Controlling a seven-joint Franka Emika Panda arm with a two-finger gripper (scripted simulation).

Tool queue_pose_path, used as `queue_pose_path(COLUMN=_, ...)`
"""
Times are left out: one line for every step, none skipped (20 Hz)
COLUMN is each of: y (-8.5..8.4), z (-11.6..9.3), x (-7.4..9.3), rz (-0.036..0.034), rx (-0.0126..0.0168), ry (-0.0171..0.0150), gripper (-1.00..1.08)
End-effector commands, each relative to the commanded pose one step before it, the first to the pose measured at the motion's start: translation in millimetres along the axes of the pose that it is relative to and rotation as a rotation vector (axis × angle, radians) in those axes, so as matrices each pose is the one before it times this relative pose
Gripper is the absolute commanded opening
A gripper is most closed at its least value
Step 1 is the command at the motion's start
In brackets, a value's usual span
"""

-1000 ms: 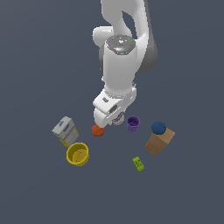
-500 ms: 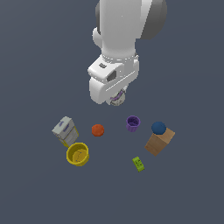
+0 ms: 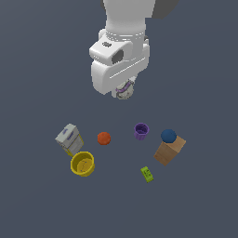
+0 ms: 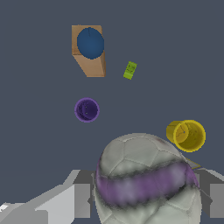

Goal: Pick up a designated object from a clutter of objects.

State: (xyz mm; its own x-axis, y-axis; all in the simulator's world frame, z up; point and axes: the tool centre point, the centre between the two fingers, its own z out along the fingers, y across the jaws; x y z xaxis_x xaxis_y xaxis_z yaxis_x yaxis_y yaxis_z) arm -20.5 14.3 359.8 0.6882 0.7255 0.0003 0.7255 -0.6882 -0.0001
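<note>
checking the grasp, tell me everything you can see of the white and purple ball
The white-purple ball looks like a small football: off-white stitched panels with one blurry purple band across its middle. It sits between the fingers of the gripper, grey pads pressing on both sides, lifted well above the floor and the other items. In the exterior view its front part shows below the hand.

Grey floor [image 3: 37,204]: yellow cup [image 3: 82,163], purple cup [image 3: 141,131], orange ball [image 3: 104,138], brown box [image 3: 168,152].

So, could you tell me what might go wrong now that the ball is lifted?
1. The round white ball with a purple stripe is held only at its sides by the pincer, so it might slip out.
2. If dropped, it could roll into the orange ball or purple cup lying below.
</note>
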Motion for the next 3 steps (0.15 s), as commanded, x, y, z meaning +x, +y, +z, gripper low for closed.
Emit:
queue_pose_path(y=-0.2, z=-5.08, x=-0.77, rz=0.00023, rx=0.00007, ry=-0.00005, gripper=-1.0)
queue_pose_path(y=0.04, z=-0.66, x=-0.03, rz=0.0, rx=0.0, ry=0.0, gripper=-1.0)
queue_pose_path(y=0.02, z=-0.2, x=0.0, rz=0.0, rx=0.0, ry=0.0, gripper=-1.0)
